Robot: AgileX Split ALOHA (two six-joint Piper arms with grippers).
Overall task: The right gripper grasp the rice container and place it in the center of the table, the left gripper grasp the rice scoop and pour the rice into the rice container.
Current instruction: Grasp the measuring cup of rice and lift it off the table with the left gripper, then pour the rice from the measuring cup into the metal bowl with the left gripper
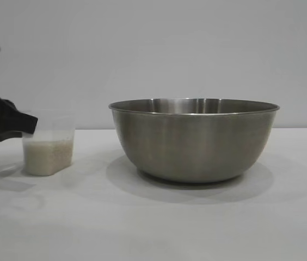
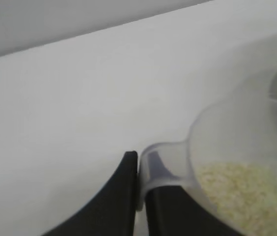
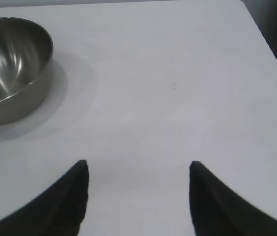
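One bowl [image 1: 194, 141], one scoop [image 1: 49, 147], two grippers on the table [image 1: 159, 228].
Left gripper [image 2: 137, 164] pinches the clear scoop's handle, rice [image 1: 48, 156] half-filling it; right gripper [image 3: 138, 169] spread, empty.

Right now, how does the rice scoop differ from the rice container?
The rice scoop is small, clear plastic and part full of rice; the rice container is a wide steel bowl, empty inside. The left gripper is shut on the scoop's handle; nothing touches the container. Both stand upright.
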